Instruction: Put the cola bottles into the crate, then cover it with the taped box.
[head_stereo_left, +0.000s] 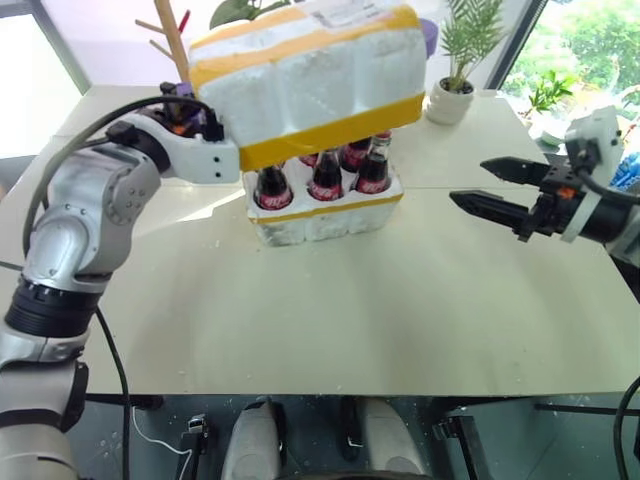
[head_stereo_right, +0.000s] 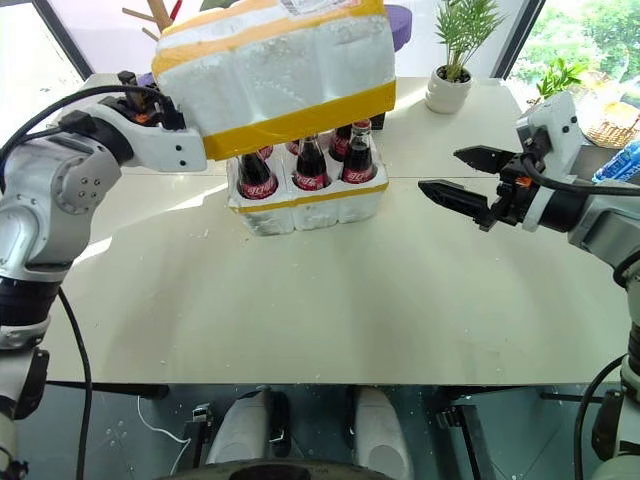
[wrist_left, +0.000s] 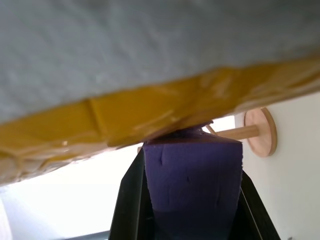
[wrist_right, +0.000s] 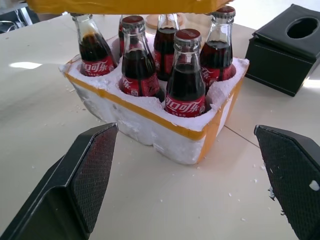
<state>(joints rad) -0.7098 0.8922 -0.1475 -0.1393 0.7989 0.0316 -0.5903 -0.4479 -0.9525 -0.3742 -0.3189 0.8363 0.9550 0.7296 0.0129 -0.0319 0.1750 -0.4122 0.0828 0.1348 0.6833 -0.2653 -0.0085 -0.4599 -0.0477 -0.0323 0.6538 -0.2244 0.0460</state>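
The taped box (head_stereo_left: 310, 80), white foam with yellow bands and a shipping label on top, hangs tilted just above the crate (head_stereo_left: 320, 218). My left gripper (head_stereo_left: 208, 122) is shut on a purple block at the box's left wall, its fingertips hidden behind the foam. Several cola bottles (wrist_right: 185, 85) with red labels and caps stand in the crate's wells; the box's lower edge hides the tops of the rear ones. My right gripper (head_stereo_left: 470, 182) is open and holds nothing. It hovers level to the right of the crate, pointing toward it; its fingers (wrist_right: 90, 165) frame the crate in the right wrist view.
A potted plant (head_stereo_left: 455, 90) stands at the back right of the table (head_stereo_left: 330, 320). A black tissue box (wrist_right: 287, 47) sits behind the crate. A wooden rack (head_stereo_left: 175, 40) is behind the taped box, and a purple object (head_stereo_right: 398, 22) is fixed to the box's right side.
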